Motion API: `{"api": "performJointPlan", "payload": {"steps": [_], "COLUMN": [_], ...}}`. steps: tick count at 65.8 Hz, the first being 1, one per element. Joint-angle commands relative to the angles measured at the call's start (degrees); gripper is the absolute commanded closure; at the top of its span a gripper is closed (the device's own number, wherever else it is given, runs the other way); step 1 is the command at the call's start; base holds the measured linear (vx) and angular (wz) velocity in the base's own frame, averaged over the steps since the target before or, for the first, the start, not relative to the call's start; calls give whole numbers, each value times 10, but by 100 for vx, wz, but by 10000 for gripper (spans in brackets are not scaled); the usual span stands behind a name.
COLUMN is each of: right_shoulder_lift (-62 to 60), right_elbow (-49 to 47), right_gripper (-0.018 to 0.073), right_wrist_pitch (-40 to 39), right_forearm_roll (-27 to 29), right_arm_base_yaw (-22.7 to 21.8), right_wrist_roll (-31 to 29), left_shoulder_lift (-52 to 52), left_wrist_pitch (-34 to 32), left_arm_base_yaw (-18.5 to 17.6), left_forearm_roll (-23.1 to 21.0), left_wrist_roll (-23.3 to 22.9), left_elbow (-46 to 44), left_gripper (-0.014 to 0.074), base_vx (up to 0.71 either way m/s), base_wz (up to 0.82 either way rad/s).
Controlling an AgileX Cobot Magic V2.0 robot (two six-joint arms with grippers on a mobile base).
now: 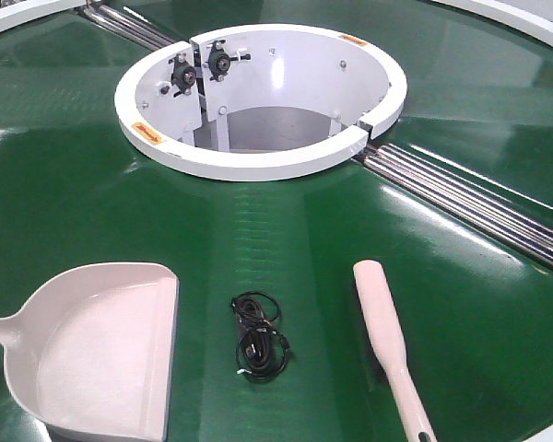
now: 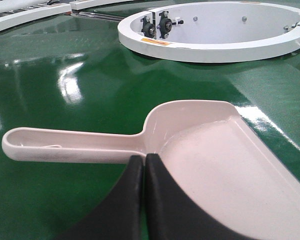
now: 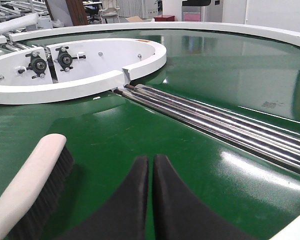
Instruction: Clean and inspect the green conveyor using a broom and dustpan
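Note:
The green conveyor (image 1: 286,230) fills the front view, with a white ring hub (image 1: 258,101) at its middle. The pale dustpan (image 1: 101,354) lies flat at the lower left, handle pointing left. To the right lies the slim broom (image 1: 387,341), bristles down, handle toward the near edge. In the left wrist view my left gripper (image 2: 144,159) is shut and empty, tips just short of the dustpan (image 2: 205,150) where handle meets pan. My right gripper (image 3: 150,159) is shut on nothing over bare belt, with the broom (image 3: 32,185) to its left. Neither gripper shows in the front view.
A coiled black cable (image 1: 258,333) lies on the belt between dustpan and broom. Silver roller bars (image 1: 479,207) run from the hub to the right edge, and again at the top left (image 1: 129,26). Bearing blocks (image 1: 198,69) sit inside the hub.

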Motion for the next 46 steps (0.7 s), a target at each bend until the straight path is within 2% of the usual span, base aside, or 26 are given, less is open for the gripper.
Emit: {"api": "performJointPlan", "payload": {"steps": [1, 41, 46], "right_shoulder_lift": [-3, -3, -3], "right_elbow": [7, 7, 7], "right_gripper": [564, 564, 564], "right_wrist_pitch": [-42, -42, -42], "right_forearm_roll": [-2, -2, -15], "right_arm_base_yaw": [-3, -3, -3], "right_wrist_roll": [-2, -2, -22], "left_shoulder_lift": [-9, -9, -9], "left_wrist_pitch": [-40, -40, -41], "left_arm_base_yaw": [2, 2, 2], "left_forearm_roll": [-2, -2, -2], "left_wrist_roll": [-4, -4, -4], "left_elbow": [13, 13, 13], "left_gripper": [619, 619, 619], "base_vx": [0, 0, 0], "base_wz": [0, 0, 0]}}
